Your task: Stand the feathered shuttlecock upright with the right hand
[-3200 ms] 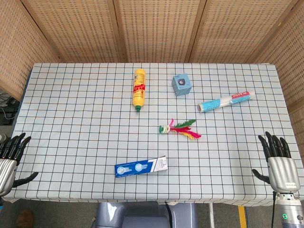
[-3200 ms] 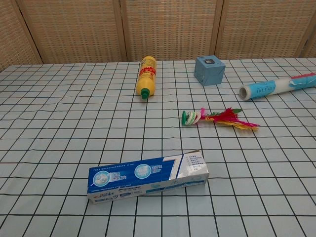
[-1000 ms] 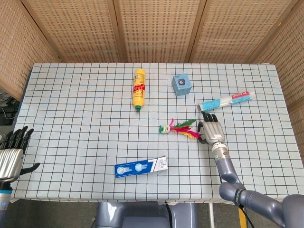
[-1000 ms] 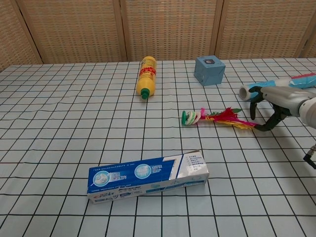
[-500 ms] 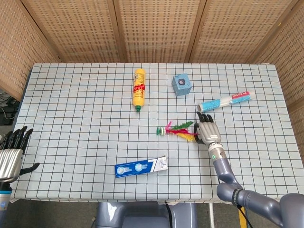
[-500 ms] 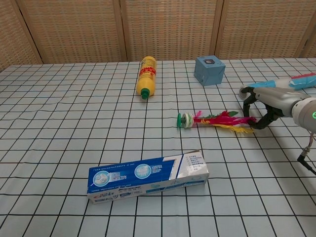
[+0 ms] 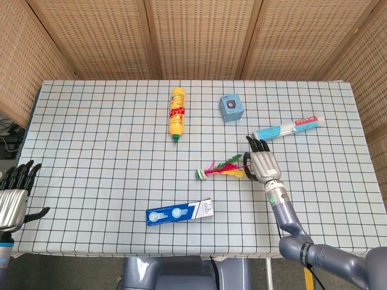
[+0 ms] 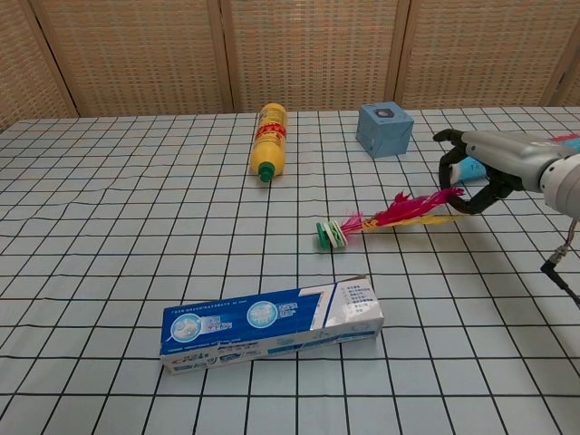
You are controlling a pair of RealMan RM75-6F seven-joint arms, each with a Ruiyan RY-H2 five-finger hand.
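Shuttlecock [image 8: 381,217] sits mid-table on the checked tablecloth [image 7: 103,151], tilted: disc base [image 8: 330,235] on the cloth, feather end raised toward the right hand [image 8: 471,186]. Right hand pinches the feather tips between thumb and fingers, other fingers curved; the head view [image 7: 261,164] shows it just beside the feathers. Left hand [image 7: 13,196] hangs off the near left table edge, fingers spread, holding nothing. Handling guess: very light, with what weight there is in the disc base, so it should pivot on the base as the feathers rise. Feathers look soft and floppy, easy to bend or slip out of a pinch, and a grip at the tips gives poor control of the base. Better hold is lower on the feather bundle near the base, if the fingers fit. Base looks narrow, so it probably tips easily on release; let go gently. Toothpaste box [image 8: 272,324], yellow bottle [image 8: 269,139], blue cube [image 8: 383,129] and tube [image 7: 288,128] are all clear of it
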